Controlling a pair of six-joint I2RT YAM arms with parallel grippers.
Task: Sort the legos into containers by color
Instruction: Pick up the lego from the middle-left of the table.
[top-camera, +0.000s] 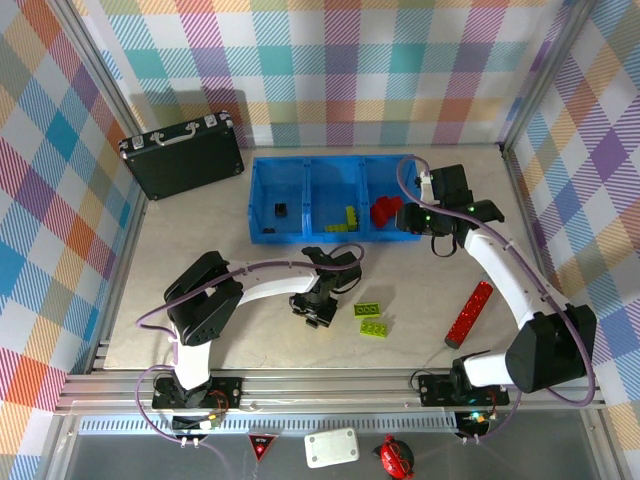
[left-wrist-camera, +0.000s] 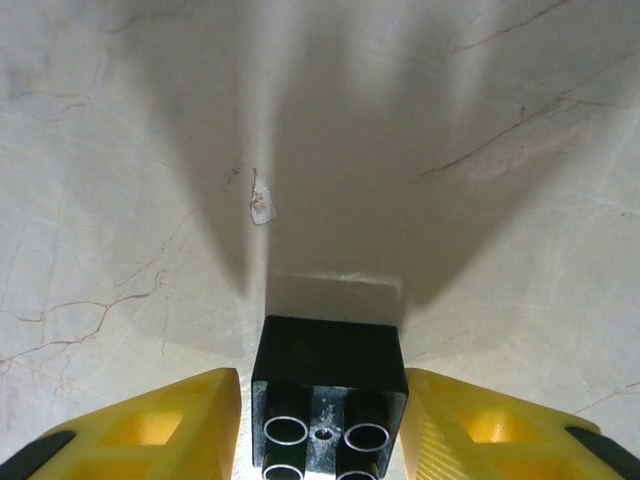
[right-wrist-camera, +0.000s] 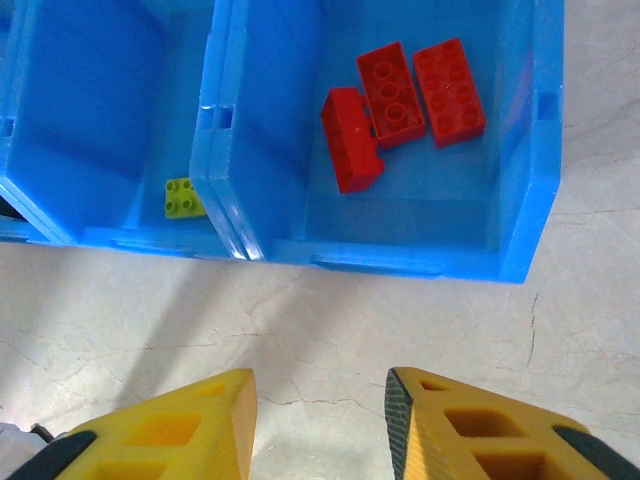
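A black lego lies on its side on the table, its underside tubes facing the camera. My left gripper is shut on it, a yellow finger against each side; from above this gripper is left of two lime-green plates. A long red bar lies on the right. The blue bin holds a black cube, green pieces and red bricks. My right gripper is open over bare table just before the bin's right compartment.
A black metal-edged briefcase lies at the back left, beside the bin. Plaid walls close in the table at the back and both sides. Two green pieces show in the middle compartment.
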